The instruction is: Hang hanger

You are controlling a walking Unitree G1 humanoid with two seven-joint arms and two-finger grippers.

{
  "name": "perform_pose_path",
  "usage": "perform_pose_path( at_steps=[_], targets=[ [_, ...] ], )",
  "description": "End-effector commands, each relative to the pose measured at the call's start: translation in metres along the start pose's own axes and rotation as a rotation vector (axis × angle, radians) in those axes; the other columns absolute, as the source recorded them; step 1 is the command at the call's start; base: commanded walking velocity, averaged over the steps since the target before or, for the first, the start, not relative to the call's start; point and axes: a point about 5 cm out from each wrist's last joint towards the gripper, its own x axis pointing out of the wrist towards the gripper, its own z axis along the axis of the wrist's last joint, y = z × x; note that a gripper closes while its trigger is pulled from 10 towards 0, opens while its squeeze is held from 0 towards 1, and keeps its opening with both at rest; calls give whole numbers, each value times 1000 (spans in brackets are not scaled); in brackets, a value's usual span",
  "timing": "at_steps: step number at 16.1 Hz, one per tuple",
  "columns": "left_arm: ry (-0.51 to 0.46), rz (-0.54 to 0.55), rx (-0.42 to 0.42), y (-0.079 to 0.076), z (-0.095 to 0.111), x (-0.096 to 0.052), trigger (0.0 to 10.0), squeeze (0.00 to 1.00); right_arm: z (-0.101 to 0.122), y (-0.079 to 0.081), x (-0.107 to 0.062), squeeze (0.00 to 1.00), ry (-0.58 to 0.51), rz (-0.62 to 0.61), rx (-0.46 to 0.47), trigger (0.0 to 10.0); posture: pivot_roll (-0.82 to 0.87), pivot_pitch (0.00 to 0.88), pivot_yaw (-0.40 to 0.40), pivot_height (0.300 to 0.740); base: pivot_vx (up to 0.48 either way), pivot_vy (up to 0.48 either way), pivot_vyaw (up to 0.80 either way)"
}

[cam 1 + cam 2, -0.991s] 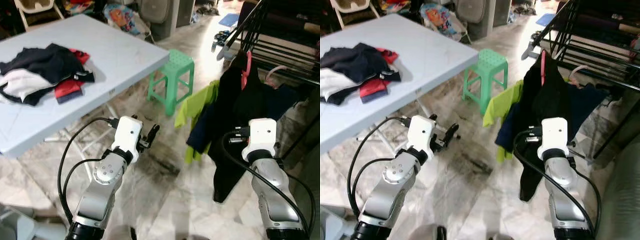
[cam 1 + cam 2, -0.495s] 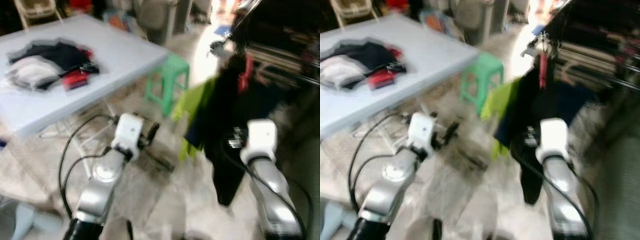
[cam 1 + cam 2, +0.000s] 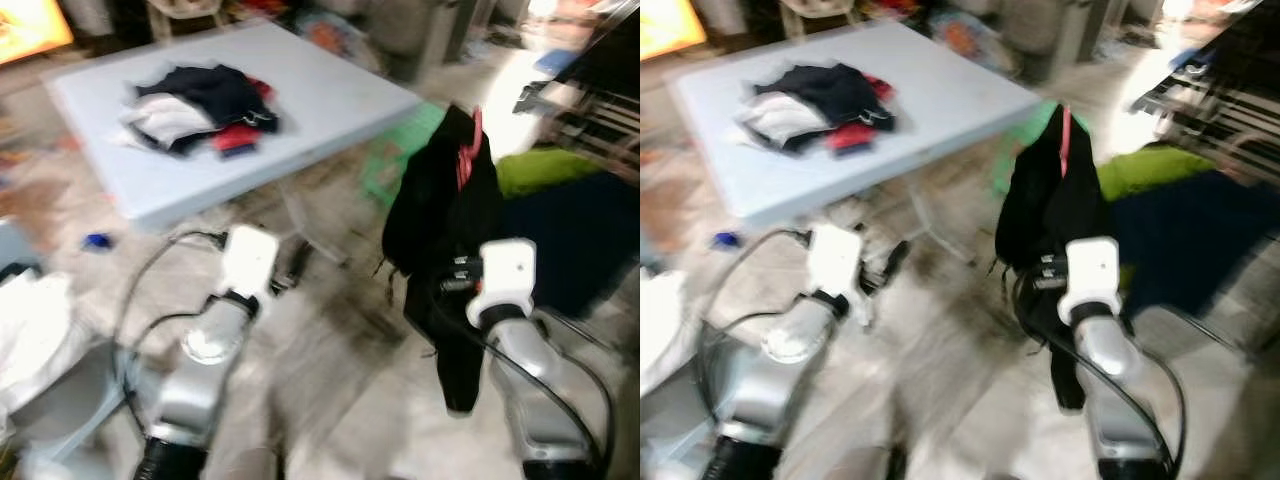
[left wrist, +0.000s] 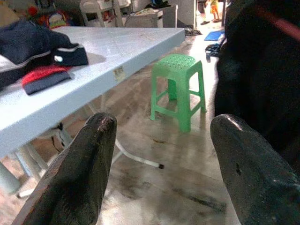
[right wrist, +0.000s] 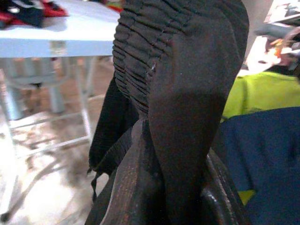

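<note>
Our right gripper [image 5: 164, 197] pinches a black garment [image 3: 445, 210] that hangs on a pink hanger [image 3: 465, 160]. Our left gripper [image 4: 161, 154] is spread empty near the table [image 3: 330, 95].

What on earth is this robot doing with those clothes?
The right gripper is shut on a black garment that hangs from a pink hanger, carrying it near the drying rack. The left gripper is open and holds nothing. More clothes lie piled on the white table.
</note>
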Motion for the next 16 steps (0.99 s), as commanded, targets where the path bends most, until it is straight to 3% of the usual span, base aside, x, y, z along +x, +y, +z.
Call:
perform_pose_path(
  at_steps=[1, 4, 9, 12, 16],
  targets=[
    [17, 36, 47, 12, -1, -2, 10000, 0, 18, 11, 3, 0, -89, 75, 20, 10000, -36, 0, 1, 740, 0, 0, 800],
    [36, 60, 126, 23, -4, -3, 10000, 0, 24, 29, 1, 0, -111, 228, 32, 10000, -31, 4, 5, 740, 0, 0, 800],
    [34, 8, 155, 17, -4, -2, 10000, 0, 27, 48, -4, 0, -116, 407, 16, 10000, -34, 6, 8, 740, 0, 0, 800],
    [37, 7, 173, 17, -5, -1, 10000, 0, 29, 47, -9, 0, -102, 507, 13, 10000, -36, 4, 7, 740, 0, 0, 533],
    [44, 13, 186, 20, -7, 0, 10000, 0, 37, 28, -24, 0, -38, 743, 14, 10000, -47, 8, 11, 740, 0, 0, 0]
  ],
)
